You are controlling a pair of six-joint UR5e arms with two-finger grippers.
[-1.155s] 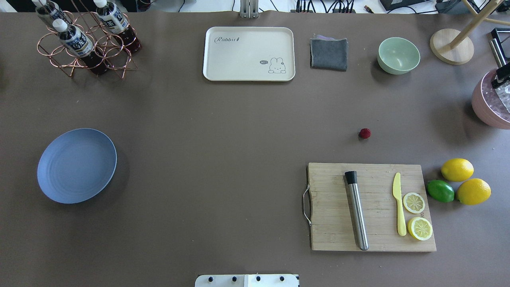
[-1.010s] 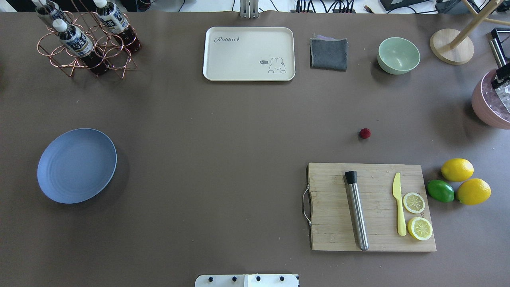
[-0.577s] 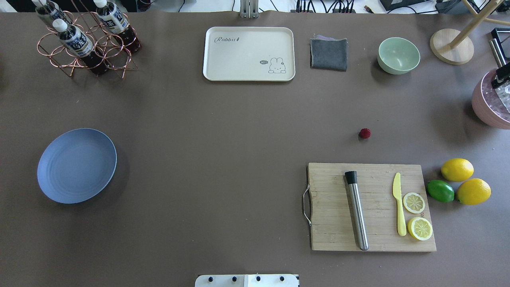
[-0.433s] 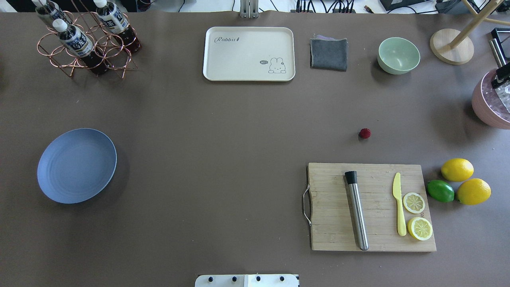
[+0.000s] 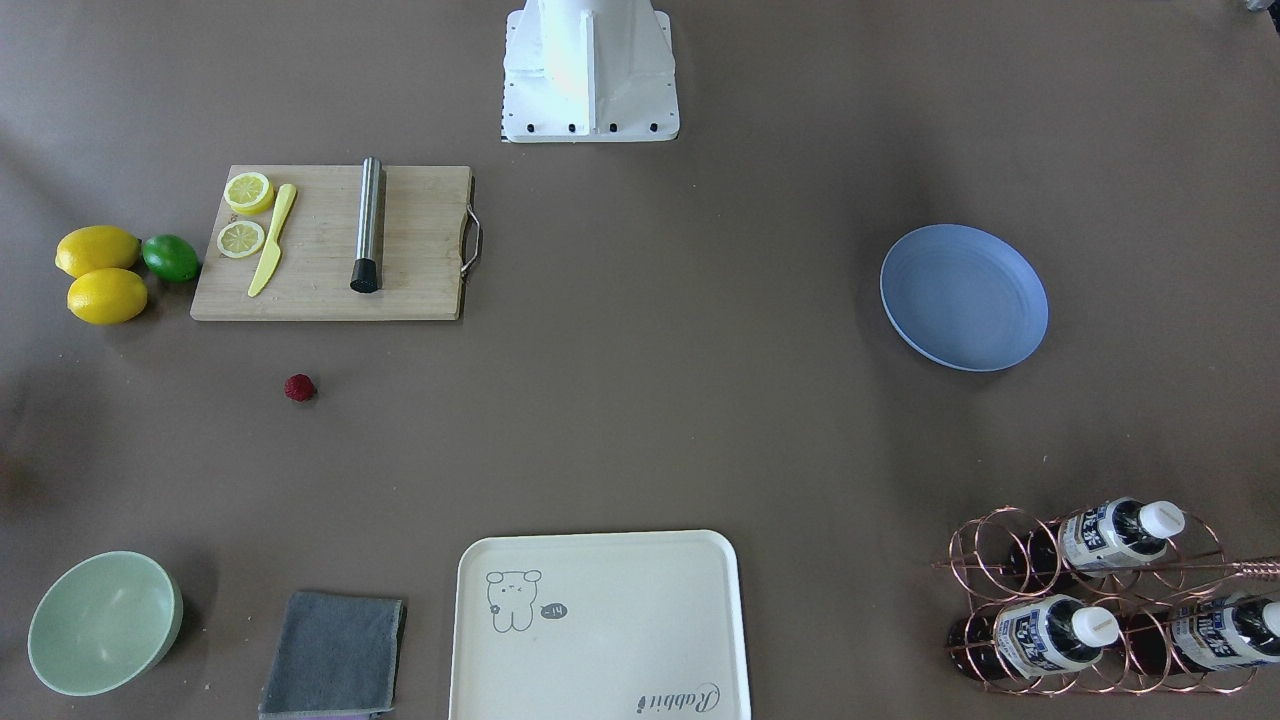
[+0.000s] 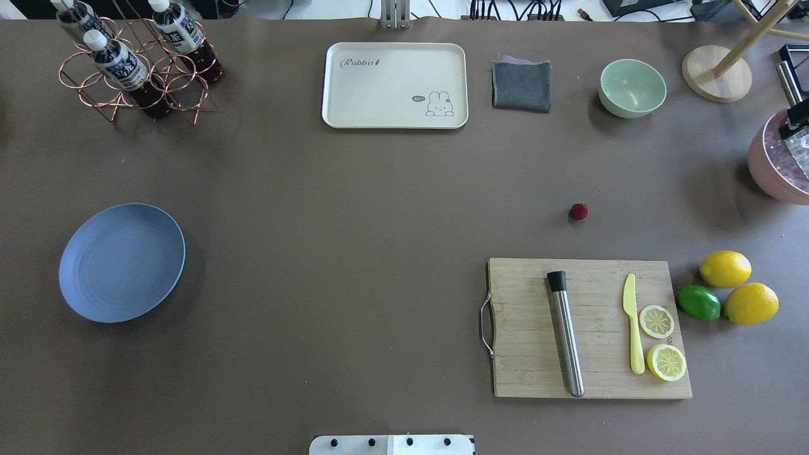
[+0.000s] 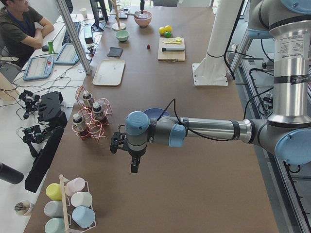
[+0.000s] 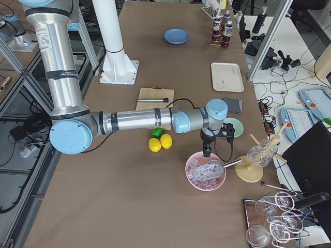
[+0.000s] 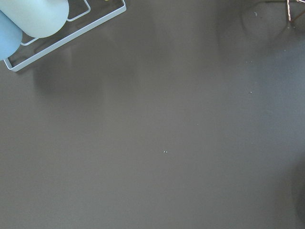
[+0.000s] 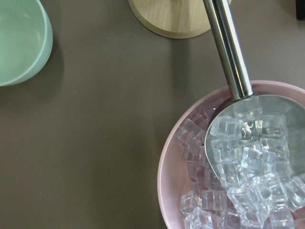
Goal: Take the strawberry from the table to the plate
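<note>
The strawberry (image 6: 578, 212) is a tiny dark red berry lying alone on the brown table (image 6: 379, 253), just beyond the cutting board; the front view shows the strawberry (image 5: 299, 388) too. The light-blue plate (image 6: 122, 262) sits empty far to the left. My left gripper (image 7: 133, 167) shows only in the left side view, low over the table near the bottle rack, and I cannot tell its state. My right gripper (image 8: 206, 150) hangs over the pink ice bowl (image 8: 206, 171), far right of the strawberry; open or shut cannot be told.
The wooden cutting board (image 6: 588, 328) carries a steel muddler, a yellow knife and lemon slices. Two lemons (image 6: 725, 268) and a lime (image 6: 698, 302) lie to its right. A cream tray (image 6: 395, 85), grey cloth (image 6: 521, 85), green bowl (image 6: 632, 88) and bottle rack (image 6: 136, 63) line the far edge.
</note>
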